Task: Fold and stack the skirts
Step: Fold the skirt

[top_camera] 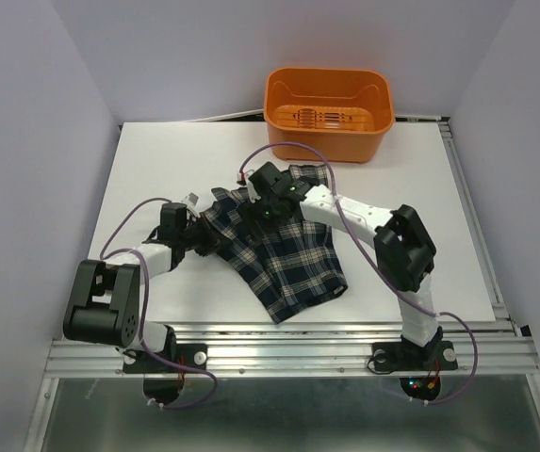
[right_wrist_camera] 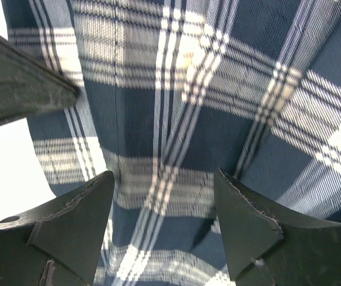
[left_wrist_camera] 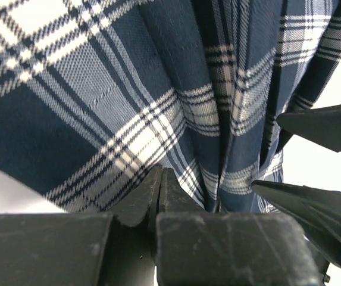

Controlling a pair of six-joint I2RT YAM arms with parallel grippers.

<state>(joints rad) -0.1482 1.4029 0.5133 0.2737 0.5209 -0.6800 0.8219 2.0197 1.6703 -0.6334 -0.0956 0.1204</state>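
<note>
On a white table [top_camera: 156,160], two robot arms meet over one plaid skirt [top_camera: 293,259].

Spread at mid-table, the pleated navy cloth with thin white lines lies at a slant. Its far end is near an orange plastic basket [top_camera: 326,113] at the back edge but apart from it, and its near end is short of the front rail. The left gripper [top_camera: 204,240] reaches the skirt's left edge, and its wrist view shows the jaws pressed together on the cloth there [left_wrist_camera: 160,179]. The right gripper [top_camera: 262,202] hangs over the skirt's far part with jaws standing apart, plaid showing between the two fingertips [right_wrist_camera: 164,179]. The right gripper's dark fingertips also show at the right edge of the left wrist view.
</note>
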